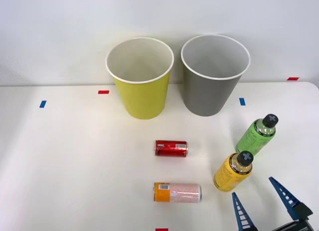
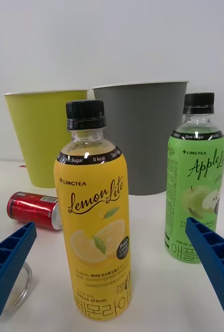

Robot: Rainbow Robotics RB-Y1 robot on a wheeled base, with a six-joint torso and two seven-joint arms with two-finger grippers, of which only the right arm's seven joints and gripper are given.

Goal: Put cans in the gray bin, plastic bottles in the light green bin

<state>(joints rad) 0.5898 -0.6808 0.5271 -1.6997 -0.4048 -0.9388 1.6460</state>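
From the front view we see the white counter (image 1: 60, 156) with the green bin (image 1: 141, 91) and the gray bin (image 1: 212, 86) standing upright side by side at the back, gray on the right. Both show white insides, and we see nothing in them. The red can (image 1: 171, 148) lies on its side mid-counter, and the pink can (image 1: 177, 192) lies on its side nearer us, orange end to the left. The green bottle (image 1: 255, 135) and the yellow bottle (image 1: 233, 172) stand at the right, the yellow one nearer. The claw (image 1: 264, 203) sits at the bottom right corner just in front of the yellow bottle, its blue fingers spread wide, holding nothing and touching nothing; its body is cut off by the edge.

From the wrist view we read the labels: the yellow bottle (image 2: 95, 223) says Lemon Lite, the green bottle (image 2: 195, 192) Apple. The yellow bottle stands between the spread fingers (image 2: 8, 264), clear of both. The red can (image 2: 34, 209) lies behind it, partly hidden. A metal ring by one finger is hard to identify.
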